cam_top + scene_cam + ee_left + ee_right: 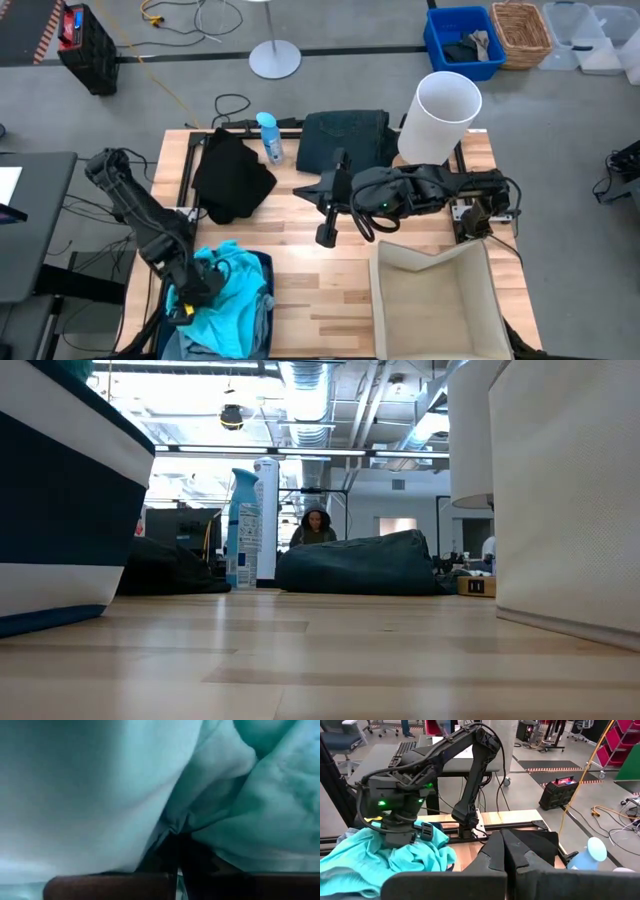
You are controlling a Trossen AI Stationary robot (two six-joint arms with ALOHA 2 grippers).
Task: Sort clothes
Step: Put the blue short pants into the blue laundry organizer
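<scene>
Your left gripper (pixel 186 296) at lower left pinches crumpled turquoise cloth (pixel 225 300) in the navy bin (pixel 264 268). Mid-frame, your right gripper (pixel 327 236) hovers pressed together. Farther up lie the lumpy black garment (pixel 230 175) and folded denim-like garment (pixel 345 137).

Robotics lab: exposed ceiling ducts (pixel 305 390), floor cables (pixel 185 18).

the left gripper (pixel 186 296) is sunk in the turquoise garment (pixel 228 300) at the table's (pixel 300 290) near left corner. the right gripper (pixel 327 232) hangs mid-table, near the denim garment (pixel 345 137) and black garment (pixel 230 175).
</scene>
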